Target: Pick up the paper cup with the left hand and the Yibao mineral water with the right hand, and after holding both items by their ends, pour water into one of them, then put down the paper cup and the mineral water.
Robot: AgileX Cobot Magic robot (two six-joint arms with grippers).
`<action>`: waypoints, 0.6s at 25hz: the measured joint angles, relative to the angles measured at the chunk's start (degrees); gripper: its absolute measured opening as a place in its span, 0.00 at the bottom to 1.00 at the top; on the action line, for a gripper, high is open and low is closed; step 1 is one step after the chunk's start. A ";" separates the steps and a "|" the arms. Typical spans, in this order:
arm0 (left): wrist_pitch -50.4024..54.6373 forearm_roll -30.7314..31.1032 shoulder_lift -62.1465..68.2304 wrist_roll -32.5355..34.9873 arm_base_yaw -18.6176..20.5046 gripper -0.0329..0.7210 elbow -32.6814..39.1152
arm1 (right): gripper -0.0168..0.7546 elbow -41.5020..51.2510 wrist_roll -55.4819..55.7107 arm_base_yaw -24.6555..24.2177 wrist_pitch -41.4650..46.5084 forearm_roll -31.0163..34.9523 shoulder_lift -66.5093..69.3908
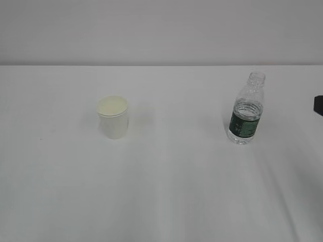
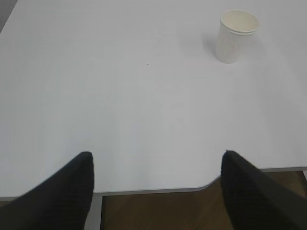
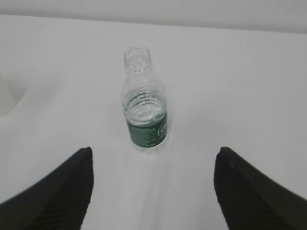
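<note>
The white paper cup [image 1: 113, 117] stands upright on the white table, left of the middle; it also shows far ahead in the left wrist view [image 2: 237, 36]. The uncapped Yibao mineral water [image 1: 247, 109], clear with a dark green label, stands upright at the right with water [image 3: 143, 111] up to about the label's top. It sits straight ahead in the right wrist view [image 3: 145, 108]. My left gripper [image 2: 157, 160] is open and empty, well short of the cup. My right gripper [image 3: 152, 155] is open and empty, well short of the bottle.
The table's front edge [image 2: 153, 190] with a notched corner lies under my left gripper, brown floor below. A black part of the right arm [image 1: 318, 105] shows at the right edge of the exterior view. A grey wall stands behind the table.
</note>
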 joint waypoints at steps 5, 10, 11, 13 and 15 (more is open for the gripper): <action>0.00 0.00 0.00 0.00 0.00 0.83 0.00 | 0.79 0.00 -8.41 0.00 -7.05 1.66 -3.32; 0.00 0.00 0.00 0.00 0.00 0.83 0.00 | 0.79 0.76 -12.09 0.00 -11.48 2.15 -3.96; 0.00 0.00 0.00 0.00 0.00 0.83 0.00 | 0.79 1.17 -12.46 0.00 -12.59 2.24 -3.96; 0.00 0.00 0.00 0.00 0.00 0.83 0.00 | 0.79 1.28 -12.95 0.00 -14.56 1.77 -3.96; 0.00 0.00 0.00 0.00 0.00 0.83 0.00 | 0.79 1.28 -13.28 0.00 -17.65 0.27 -4.35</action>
